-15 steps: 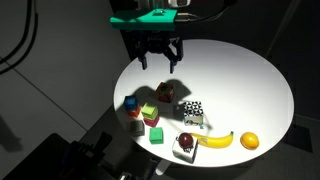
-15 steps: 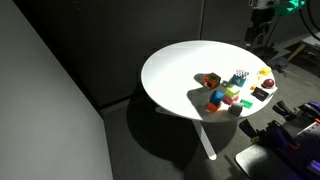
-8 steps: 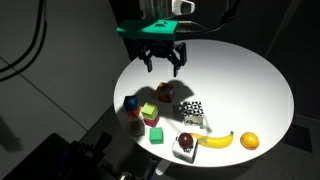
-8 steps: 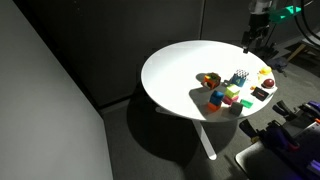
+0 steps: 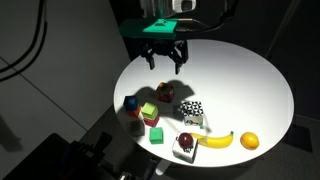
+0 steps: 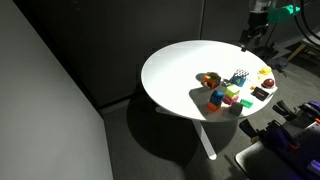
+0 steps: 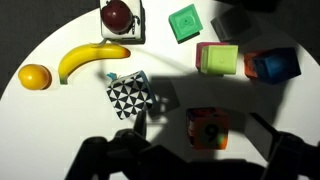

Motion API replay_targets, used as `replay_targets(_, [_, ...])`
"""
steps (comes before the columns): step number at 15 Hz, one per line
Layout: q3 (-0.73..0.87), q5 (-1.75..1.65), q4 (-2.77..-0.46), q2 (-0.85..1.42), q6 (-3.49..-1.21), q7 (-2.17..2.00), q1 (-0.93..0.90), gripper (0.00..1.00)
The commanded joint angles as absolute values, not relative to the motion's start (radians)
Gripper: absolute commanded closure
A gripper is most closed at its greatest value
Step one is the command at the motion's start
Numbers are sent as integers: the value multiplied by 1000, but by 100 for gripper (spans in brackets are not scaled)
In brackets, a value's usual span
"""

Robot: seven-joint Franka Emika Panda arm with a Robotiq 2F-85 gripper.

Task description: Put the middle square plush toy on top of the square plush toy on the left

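Several square plush cubes lie on the round white table (image 5: pixel 240 75). In an exterior view I see an orange-red cube (image 5: pixel 165 92), a black-and-white patterned cube (image 5: pixel 192 111), a yellow-green cube (image 5: pixel 148 112), a blue cube (image 5: pixel 131 103) and a green cube (image 5: pixel 155 134). My gripper (image 5: pixel 165 60) is open and empty, hanging above the orange-red cube. In the wrist view that cube (image 7: pixel 207 128) lies in shadow between the open jaws (image 7: pixel 200 142), with the patterned cube (image 7: pixel 131 95) beside it. The gripper also shows in an exterior view (image 6: pixel 247 38).
A banana (image 5: pixel 213 140), an orange (image 5: pixel 249 141) and an apple on a small white box (image 5: pixel 184 145) lie near the table's front edge. The surroundings are dark; a dark structure stands below the table (image 6: pixel 290 140).
The gripper has come down and shifted a little toward the toys, still open. The toys have not moved.
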State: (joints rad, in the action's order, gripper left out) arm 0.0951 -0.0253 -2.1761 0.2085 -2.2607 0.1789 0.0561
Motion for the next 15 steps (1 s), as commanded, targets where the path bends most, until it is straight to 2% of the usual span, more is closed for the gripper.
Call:
replay_targets(1, [82,-29,-2174,208,-2258,176,69,0])
replay_targets(15, [86,-9,-2191,257,-2343,248,114,0])
